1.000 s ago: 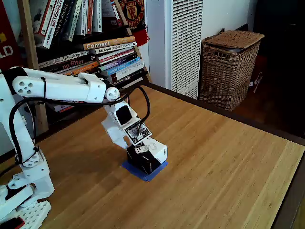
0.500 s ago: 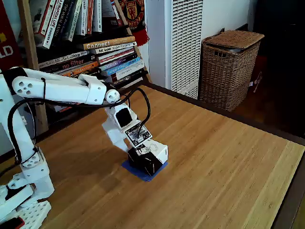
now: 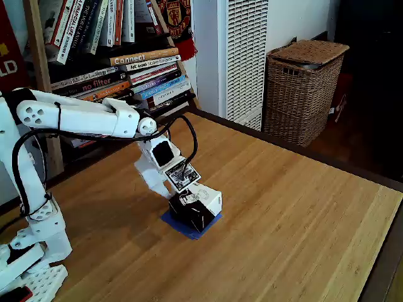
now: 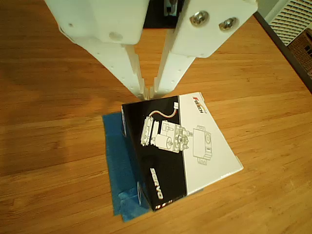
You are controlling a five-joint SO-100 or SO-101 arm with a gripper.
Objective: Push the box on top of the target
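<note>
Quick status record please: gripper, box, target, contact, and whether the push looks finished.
gripper: fingers together, tips at the box's far top edge in the other view
box: sits on the blue tape, turned askew to it
target: tape shows along the box's left side in the other view; front corner shows in the fixed view
contact: tips look to touch the box edge; not gripping it
push: box mostly over the target, but not square; a small nudge may be needed
table: wood
</note>
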